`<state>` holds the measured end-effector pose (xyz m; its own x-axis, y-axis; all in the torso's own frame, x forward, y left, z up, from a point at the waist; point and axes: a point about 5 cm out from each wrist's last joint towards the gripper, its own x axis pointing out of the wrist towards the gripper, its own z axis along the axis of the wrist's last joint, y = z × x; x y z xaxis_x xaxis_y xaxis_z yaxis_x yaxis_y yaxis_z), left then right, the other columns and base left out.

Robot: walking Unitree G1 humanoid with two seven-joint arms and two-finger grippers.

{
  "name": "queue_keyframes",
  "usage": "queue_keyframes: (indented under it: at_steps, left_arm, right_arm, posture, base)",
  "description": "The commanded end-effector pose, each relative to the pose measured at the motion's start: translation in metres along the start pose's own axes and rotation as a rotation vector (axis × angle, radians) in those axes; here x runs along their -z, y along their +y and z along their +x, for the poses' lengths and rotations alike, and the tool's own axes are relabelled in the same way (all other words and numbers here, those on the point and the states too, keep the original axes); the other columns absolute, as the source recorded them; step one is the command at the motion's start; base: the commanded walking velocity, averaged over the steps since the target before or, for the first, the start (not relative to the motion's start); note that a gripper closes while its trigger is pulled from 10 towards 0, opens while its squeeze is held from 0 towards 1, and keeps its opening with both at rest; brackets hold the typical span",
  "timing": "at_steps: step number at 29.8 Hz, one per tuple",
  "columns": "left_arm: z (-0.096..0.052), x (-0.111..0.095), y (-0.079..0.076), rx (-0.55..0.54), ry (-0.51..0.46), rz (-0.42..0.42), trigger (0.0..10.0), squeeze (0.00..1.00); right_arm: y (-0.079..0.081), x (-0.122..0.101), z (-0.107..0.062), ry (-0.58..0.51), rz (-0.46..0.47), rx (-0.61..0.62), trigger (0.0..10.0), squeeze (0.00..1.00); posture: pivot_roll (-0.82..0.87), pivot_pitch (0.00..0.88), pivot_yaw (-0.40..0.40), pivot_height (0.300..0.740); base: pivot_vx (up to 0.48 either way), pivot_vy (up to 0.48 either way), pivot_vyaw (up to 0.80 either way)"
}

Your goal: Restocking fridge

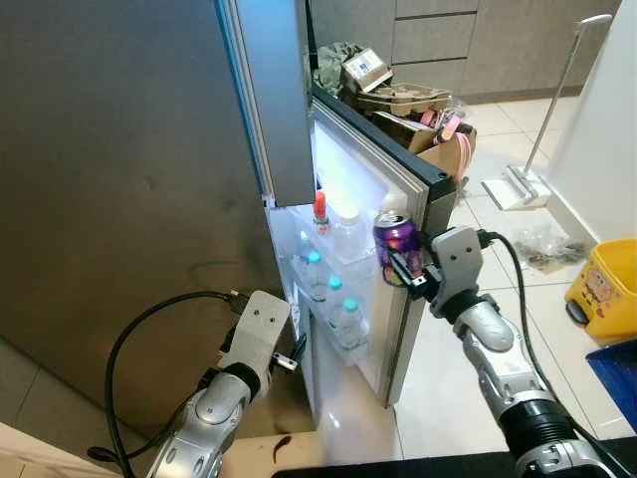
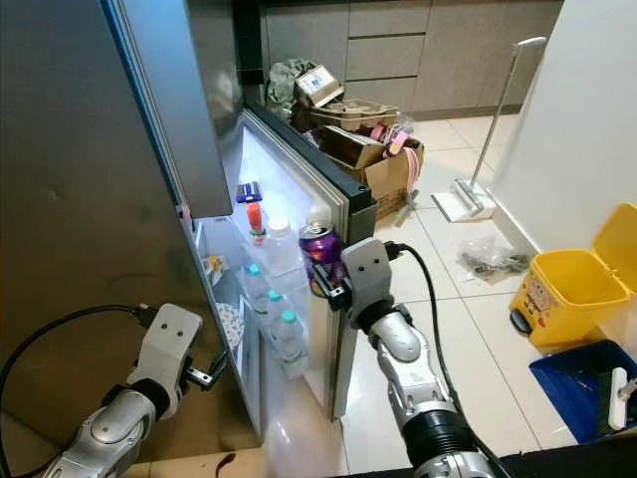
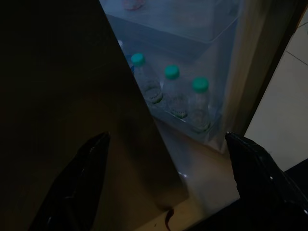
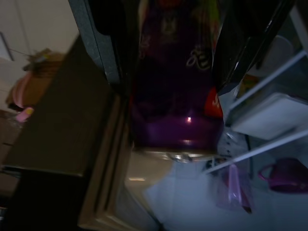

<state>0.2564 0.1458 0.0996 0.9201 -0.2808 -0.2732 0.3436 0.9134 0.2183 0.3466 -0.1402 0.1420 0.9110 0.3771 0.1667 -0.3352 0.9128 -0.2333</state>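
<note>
A cardboard box (image 2: 383,169) heaped with egg cartons (image 1: 403,98) stands on the tiled floor, a yellow bin (image 2: 572,289) by the wall, a floor mop (image 1: 523,184) between them.

Right arm (image 1: 498,349): raised and extended forward, forearm angled upward, black cable looping from the wrist. Right tool (image 1: 406,271): its two black fingers (image 4: 240,43) closed on either side of a purple can (image 1: 397,243), held upright at the level of the wrist.

Left arm (image 1: 214,408): low, forearm angled forward and up, black cable arching out behind it. Left tool (image 1: 289,354): fingers (image 3: 82,178) spread wide apart, holding nothing.
</note>
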Motion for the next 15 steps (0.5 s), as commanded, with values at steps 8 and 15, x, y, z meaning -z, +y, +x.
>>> queue_keyframes:
  at_steps: [8, 15]
  left_arm:
    - [0.002, 0.001, -0.002, -0.002, 0.011, -0.015, 10.0, 0.0]
    - [0.002, 0.0, -0.002, 0.001, 0.009, -0.02, 10.0, 0.0]
  right_arm:
    - [-0.036, 0.008, -0.014, 0.042, -0.063, 0.121, 10.0, 0.0]
    - [-0.085, 0.01, -0.03, 0.098, -0.125, 0.319, 10.0, 0.0]
  posture:
    - [-0.08, 0.113, 0.03, 0.74]
    - [-0.08, 0.113, 0.03, 0.74]
  base:
    - [0.0, 0.0, 0.0]
    - [0.0, 0.0, 0.0]
